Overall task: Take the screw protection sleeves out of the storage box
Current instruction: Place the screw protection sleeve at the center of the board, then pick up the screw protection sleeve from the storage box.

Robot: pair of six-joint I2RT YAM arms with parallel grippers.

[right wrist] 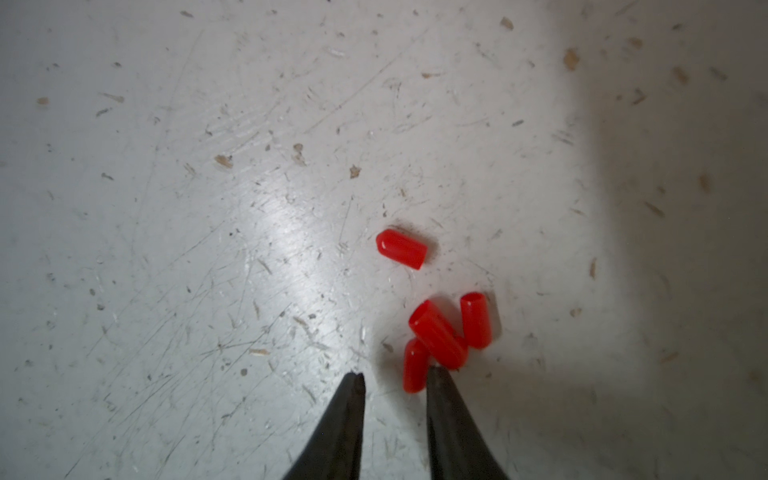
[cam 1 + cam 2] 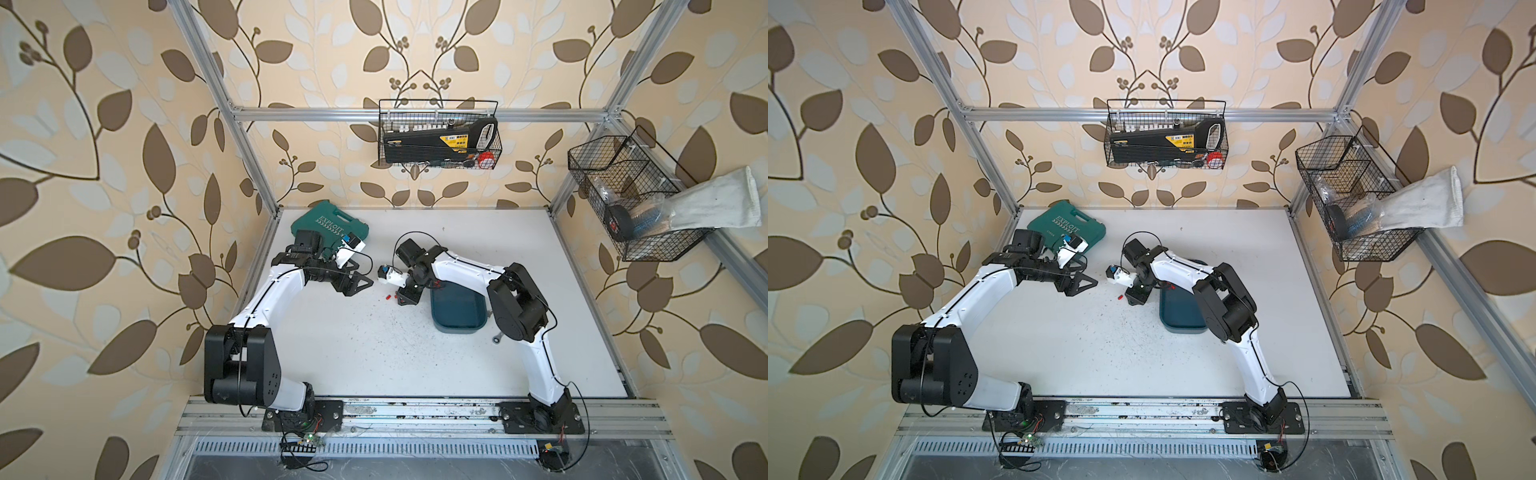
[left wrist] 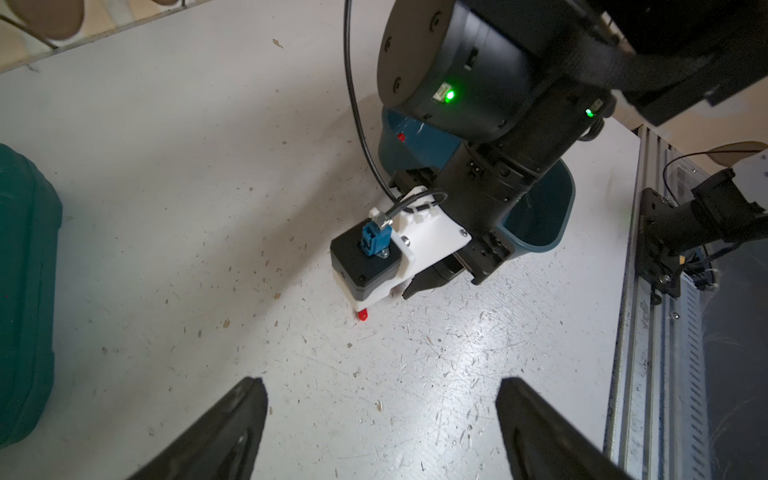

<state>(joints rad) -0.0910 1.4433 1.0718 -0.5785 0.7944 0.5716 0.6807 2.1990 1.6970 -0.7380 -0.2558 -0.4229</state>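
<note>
Several red screw protection sleeves point(image 1: 401, 248) lie loose on the white table in the right wrist view, three of them bunched at my right gripper's fingertips. The right gripper point(image 1: 397, 374) hovers low over them, open by a narrow gap with nothing clamped in it; one sleeve point(image 1: 415, 365) lies against the inner edge of one finger. In both top views the sleeves are a red speck point(image 2: 389, 296) point(image 2: 1120, 297) just left of the dark teal storage box point(image 2: 457, 330). One more sleeve point(image 3: 400, 136) shows inside the box. My left gripper point(image 3: 382, 380) stands wide open and empty, facing the pile.
A green tool case point(image 2: 330, 226) lies at the back left, behind the left wrist. Two black wire baskets point(image 2: 438, 133) point(image 2: 631, 199) hang on the frame. A small metal part point(image 2: 496, 338) lies by the right arm. The right arm covers part of the box.
</note>
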